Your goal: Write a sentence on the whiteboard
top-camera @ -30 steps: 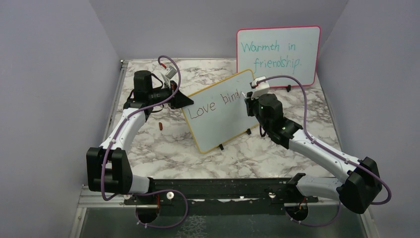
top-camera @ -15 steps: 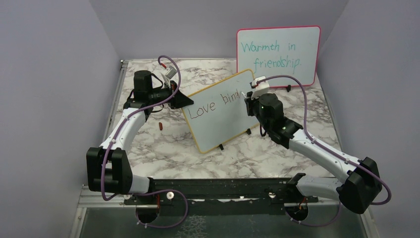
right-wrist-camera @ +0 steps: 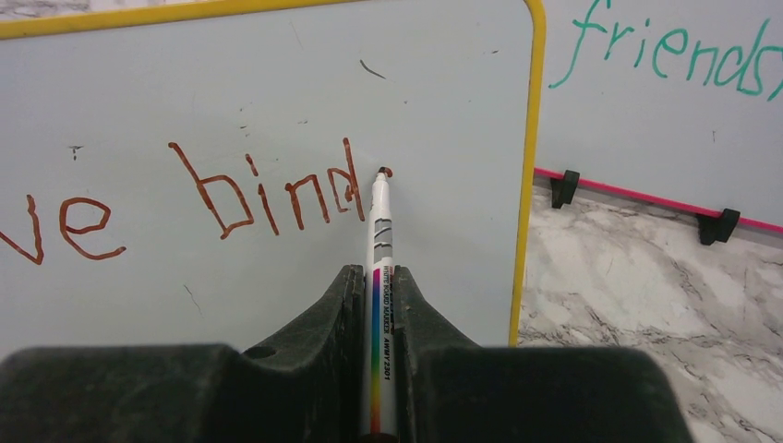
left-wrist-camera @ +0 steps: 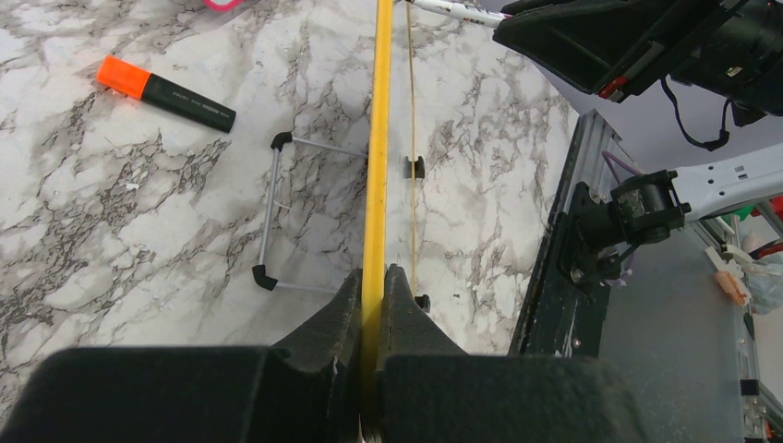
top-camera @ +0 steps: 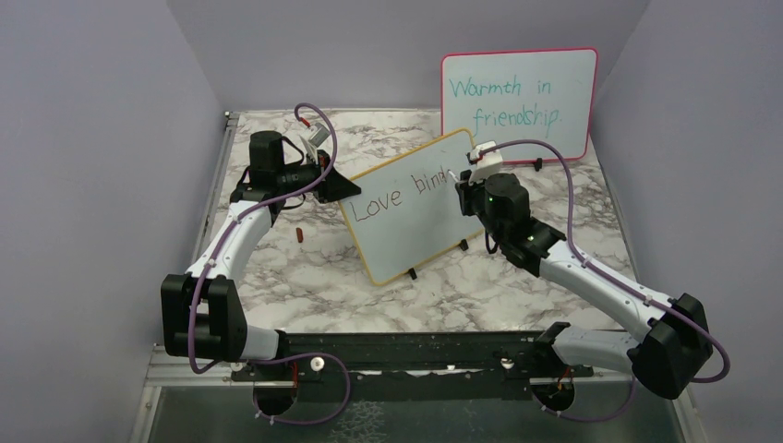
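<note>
Marble tabletop (top-camera: pixel 305 277) carries yellow-framed whiteboard (top-camera: pixel 406 235), standing tilted at centre, just ahead of pink-framed board (top-camera: pixel 517 92) at rear wall. Left end effector (left-wrist-camera: pixel 372 281) clamped tight on whiteboard's yellow edge. Right end effector (right-wrist-camera: pixel 377 277) closed around rainbow-striped marker (right-wrist-camera: pixel 381 240), tip touching whiteboard right after "bind". Sentence (right-wrist-camera: pixel 268 198) reads "Love bind". Orange-capped pen (left-wrist-camera: pixel 166 92) lies loose on tabletop near whiteboard's wire stand.

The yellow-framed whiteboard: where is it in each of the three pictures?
Top external: the whiteboard stands at centre, angled.
Left wrist: the whiteboard is edge-on, a yellow line rising from the left gripper.
Right wrist: the whiteboard fills left and centre, behind the marker.
Shared landmark: the marble table.
</note>
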{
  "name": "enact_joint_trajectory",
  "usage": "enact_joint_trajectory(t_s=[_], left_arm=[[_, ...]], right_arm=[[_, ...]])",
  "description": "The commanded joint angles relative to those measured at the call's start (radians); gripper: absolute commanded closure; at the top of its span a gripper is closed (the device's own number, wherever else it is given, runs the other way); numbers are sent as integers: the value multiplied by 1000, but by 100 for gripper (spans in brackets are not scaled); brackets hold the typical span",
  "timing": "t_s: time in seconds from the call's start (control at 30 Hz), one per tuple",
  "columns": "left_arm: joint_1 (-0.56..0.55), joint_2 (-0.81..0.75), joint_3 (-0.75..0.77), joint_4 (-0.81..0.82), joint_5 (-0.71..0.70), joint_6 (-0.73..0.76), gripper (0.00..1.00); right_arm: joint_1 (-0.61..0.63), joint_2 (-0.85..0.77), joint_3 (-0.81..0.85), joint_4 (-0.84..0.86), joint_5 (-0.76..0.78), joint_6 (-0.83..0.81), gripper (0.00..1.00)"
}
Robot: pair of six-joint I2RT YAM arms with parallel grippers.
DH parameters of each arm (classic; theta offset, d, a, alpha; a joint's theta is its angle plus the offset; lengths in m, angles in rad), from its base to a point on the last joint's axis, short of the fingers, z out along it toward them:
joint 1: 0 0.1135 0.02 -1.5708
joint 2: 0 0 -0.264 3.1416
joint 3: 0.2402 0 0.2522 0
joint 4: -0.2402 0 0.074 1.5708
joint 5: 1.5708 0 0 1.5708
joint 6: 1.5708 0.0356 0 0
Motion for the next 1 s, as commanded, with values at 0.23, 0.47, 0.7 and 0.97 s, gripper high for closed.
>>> enact_joint_trajectory(t_s=[0.23, 0.47, 0.7, 0.97], left_arm=[[-28, 39, -22, -88, -114, 110, 100], [-28, 39, -22, -88, -114, 110, 100], [-28, 39, -22, -88, -115, 110, 100], [-28, 39, -22, -88, -115, 110, 100]], right_arm=[[-2, -18, 7, -18, -49, 8, 99], [-3, -24, 1, -39, -49, 13, 99], [-2, -29, -9, -57, -36, 18, 99], [-2, -29, -16, -57, 14, 18, 99]])
